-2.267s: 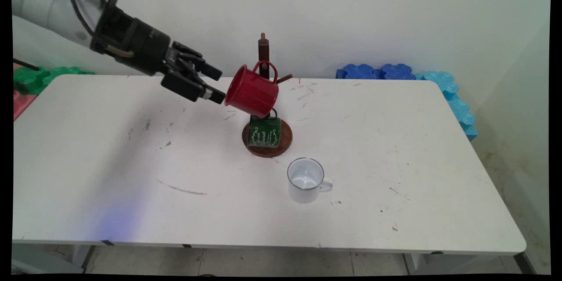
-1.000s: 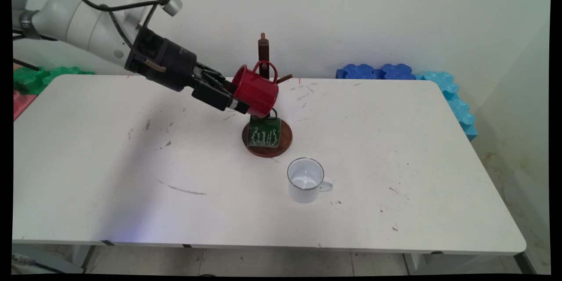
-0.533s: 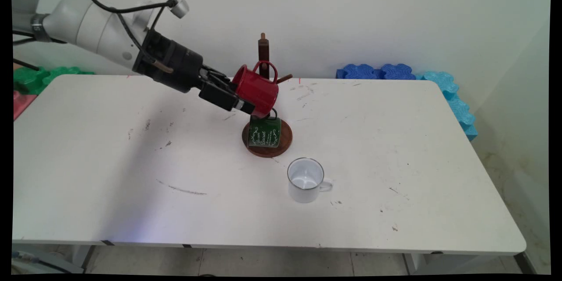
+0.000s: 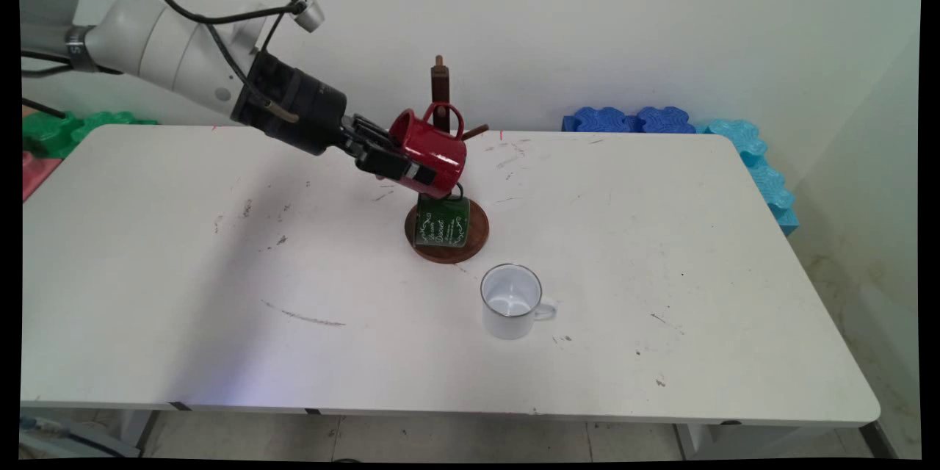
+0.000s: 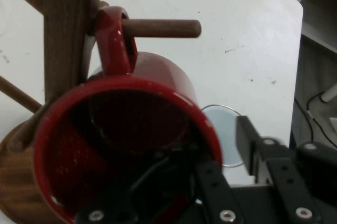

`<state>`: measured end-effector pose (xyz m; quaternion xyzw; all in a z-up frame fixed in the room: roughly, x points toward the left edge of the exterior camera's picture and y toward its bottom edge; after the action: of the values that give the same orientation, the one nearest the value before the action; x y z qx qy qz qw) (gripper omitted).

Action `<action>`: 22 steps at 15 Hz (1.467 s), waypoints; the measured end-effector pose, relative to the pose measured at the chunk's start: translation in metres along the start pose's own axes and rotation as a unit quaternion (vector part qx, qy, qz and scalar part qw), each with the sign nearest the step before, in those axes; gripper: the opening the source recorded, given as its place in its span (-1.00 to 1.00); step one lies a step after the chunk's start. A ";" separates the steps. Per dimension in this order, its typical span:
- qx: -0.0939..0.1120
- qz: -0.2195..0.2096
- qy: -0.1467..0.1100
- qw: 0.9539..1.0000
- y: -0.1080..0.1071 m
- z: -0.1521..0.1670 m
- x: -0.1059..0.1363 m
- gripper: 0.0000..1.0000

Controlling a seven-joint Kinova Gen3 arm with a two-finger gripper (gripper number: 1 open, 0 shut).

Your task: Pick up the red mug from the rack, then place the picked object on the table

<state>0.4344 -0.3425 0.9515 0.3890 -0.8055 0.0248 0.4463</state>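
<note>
Mug of red enamel [image 4: 433, 150], glossy and straight-walled with a rolled rim, hangs by its looped handle on an upper peg [image 5: 163, 28] of a dark wooden mug tree [image 4: 440, 84]. It is tilted so that its mouth faces left and slightly up toward the arm. In the hand view the handle is hooked over the round dowel close against the upright post, and the dark inside of the mug fills the lower left of the picture. The black gripper [image 4: 411, 169] is at the mug's lower rim with its fingers spread astride the wall: one reaches into the mouth, the other lies outside. A narrow gap shows between that outer finger [image 5: 247, 139] and the red wall, so the wall does not look pinched. Directly below, a green mug [image 4: 442, 222] with pale curly lettering hangs low against the post, over the tree's round, smooth wooden base [image 4: 477, 228]. A white enamel mug [image 4: 510, 301] with a thin dark rim stands upright on the table near the base, on the camera's side, with its handle to the picture's right. The white table [image 4: 661, 235] is matt and marked with grey scuffs and smears. Beyond its far edge, knobbly blue foam blocks [image 4: 631, 120] lie against the wall on the right, and green ones [image 4: 51, 128] on the left.
</note>
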 end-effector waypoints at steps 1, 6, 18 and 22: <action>0.000 0.000 0.000 1.000 0.000 0.000 0.000 -1.00; 0.000 0.001 0.001 1.000 0.001 0.001 0.000 -1.00; -0.002 0.015 0.004 1.000 0.002 -0.004 0.006 -1.00; -0.002 0.030 0.002 1.000 0.003 -0.007 0.009 -1.00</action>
<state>0.4348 -0.3425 0.9634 0.3637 -0.8158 0.0374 0.4481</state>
